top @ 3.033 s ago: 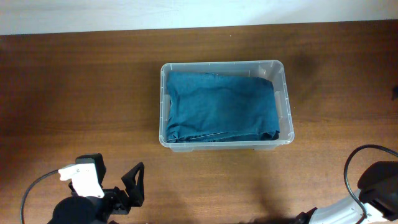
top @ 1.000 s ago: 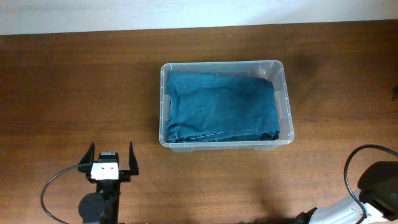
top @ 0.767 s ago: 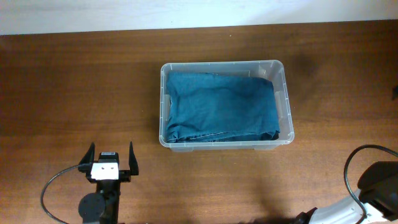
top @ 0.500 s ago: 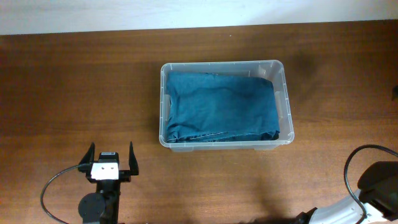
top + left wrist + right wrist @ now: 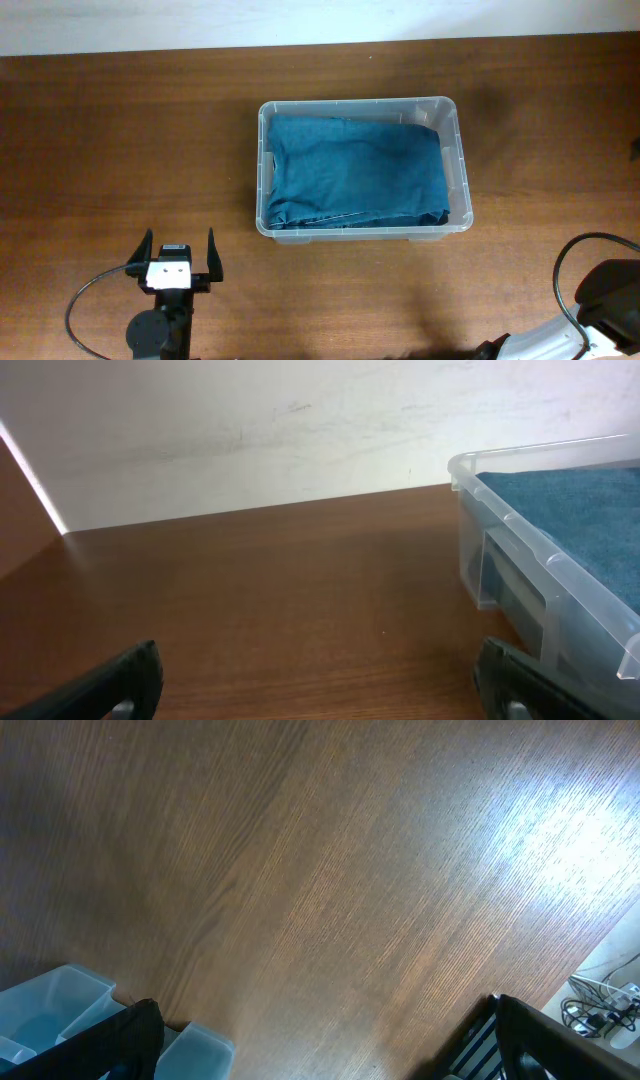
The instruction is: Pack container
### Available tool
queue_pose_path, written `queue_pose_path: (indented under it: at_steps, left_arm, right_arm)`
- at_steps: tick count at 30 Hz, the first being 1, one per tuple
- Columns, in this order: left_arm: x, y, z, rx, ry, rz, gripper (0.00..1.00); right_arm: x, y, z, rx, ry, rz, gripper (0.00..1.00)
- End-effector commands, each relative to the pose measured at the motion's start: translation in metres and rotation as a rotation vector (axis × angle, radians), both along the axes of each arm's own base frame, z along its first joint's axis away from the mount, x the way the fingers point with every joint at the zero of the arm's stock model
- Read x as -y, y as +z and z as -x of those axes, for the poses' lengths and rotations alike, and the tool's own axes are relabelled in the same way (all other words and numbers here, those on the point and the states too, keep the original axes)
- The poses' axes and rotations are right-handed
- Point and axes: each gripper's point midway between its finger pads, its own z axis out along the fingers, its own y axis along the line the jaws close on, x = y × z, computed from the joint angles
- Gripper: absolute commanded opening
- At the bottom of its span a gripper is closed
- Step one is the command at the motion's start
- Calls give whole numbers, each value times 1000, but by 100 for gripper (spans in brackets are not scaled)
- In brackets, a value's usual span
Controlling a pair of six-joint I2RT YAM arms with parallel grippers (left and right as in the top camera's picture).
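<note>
At the left, our left fingers (image 5: 115, 680) are spread wide and hold nothing, well apart from the container (image 5: 355, 103). It sits near the middle of the counter (image 5: 120, 140), filled by a folded blue cloth (image 5: 355, 170). We judge it light, with thin, flexible and slippery walls, so the rolled rim of a short side seems the best hold. At the right, our right fingers (image 5: 545, 1045) are spread and empty.
</note>
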Motion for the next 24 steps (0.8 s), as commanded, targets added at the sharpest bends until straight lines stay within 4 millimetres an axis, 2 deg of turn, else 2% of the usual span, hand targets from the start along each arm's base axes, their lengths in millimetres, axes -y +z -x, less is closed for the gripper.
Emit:
queue_pose_path:
  at_steps: [1,6,9,13,16,21,24]
  left_arm:
    - [3,-1,0,4,-19,-15,100]
    - [3,-1,0,4,-19,-15,99]
    - [3,-1,0,4,-19,-15,99]
    - [3,-1,0,4,-19,-15,99]
    - [3,-1,0,4,-19,-15,99]
    - [3,-1,0,4,-19,-15,99]
    - [3,-1,0,4,-19,-15,100]
  right_arm:
    - [-6,7,-1,12,17,15,98]
    - [-10,19,3,40,19,40,98]
    - [-17,40,11,87,20,81,98]
    - [-34,77,29,177,24,162,98]
    - [-63,110,41,269,69,232,98]
    - [-148,160,57,474,312,312,98]
    - [-182,179,78,580,419,336,99]
